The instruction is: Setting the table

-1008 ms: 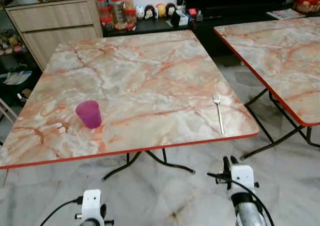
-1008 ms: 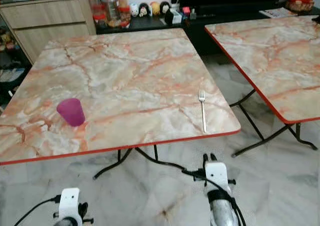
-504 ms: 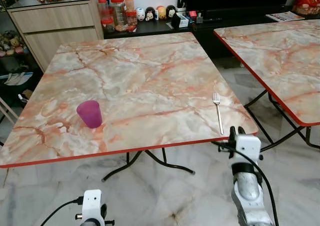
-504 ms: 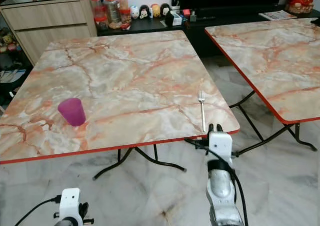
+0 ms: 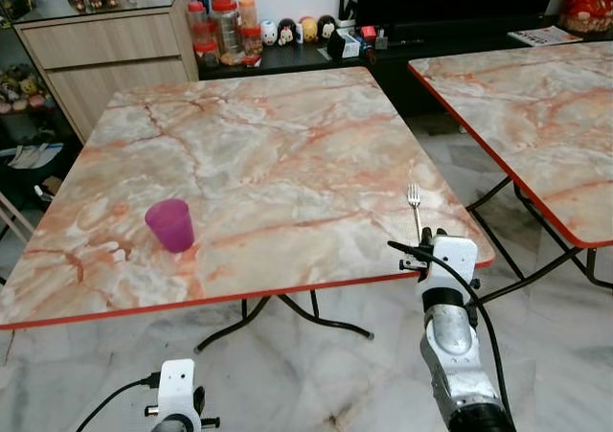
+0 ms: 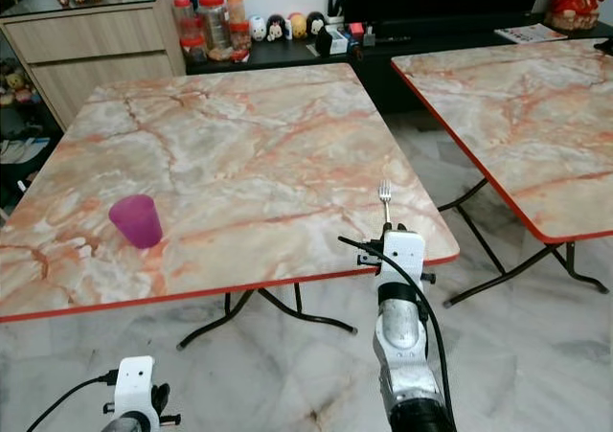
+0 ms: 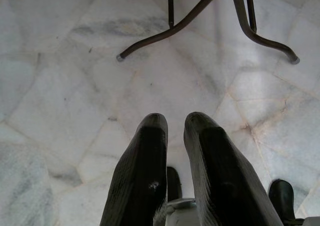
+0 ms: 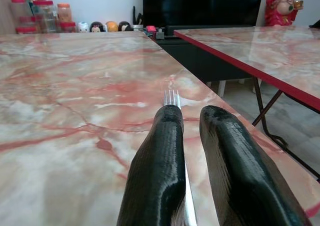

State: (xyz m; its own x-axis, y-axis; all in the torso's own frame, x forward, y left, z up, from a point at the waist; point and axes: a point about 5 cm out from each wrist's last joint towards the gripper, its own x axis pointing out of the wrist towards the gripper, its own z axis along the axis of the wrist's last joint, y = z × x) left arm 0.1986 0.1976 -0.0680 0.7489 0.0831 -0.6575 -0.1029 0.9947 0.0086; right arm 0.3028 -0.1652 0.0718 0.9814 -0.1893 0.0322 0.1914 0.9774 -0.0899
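Note:
A silver fork (image 5: 415, 210) lies near the front right corner of the marble-patterned table (image 5: 268, 125), tines pointing away from me. My right gripper (image 8: 187, 113) is raised to the table's front edge and hovers low over the fork's handle. Its fingers are close together, and the tines (image 8: 172, 96) show just beyond the fingertips. A purple cup (image 5: 170, 225) stands upright near the front left of the table. My left gripper (image 7: 175, 123) hangs idle and shut, low over the floor.
A second marble table (image 5: 536, 97) stands to the right across a narrow gap. A wooden cabinet (image 5: 105, 49) and a low black shelf with jars (image 5: 225, 25) and figurines line the back wall. Dark folding legs (image 5: 287, 312) spread under the near table on the tiled floor.
My right arm has risen from below the table edge and moved forward and a little left, until the gripper is over the fork's handle. The fork and cup have not moved.

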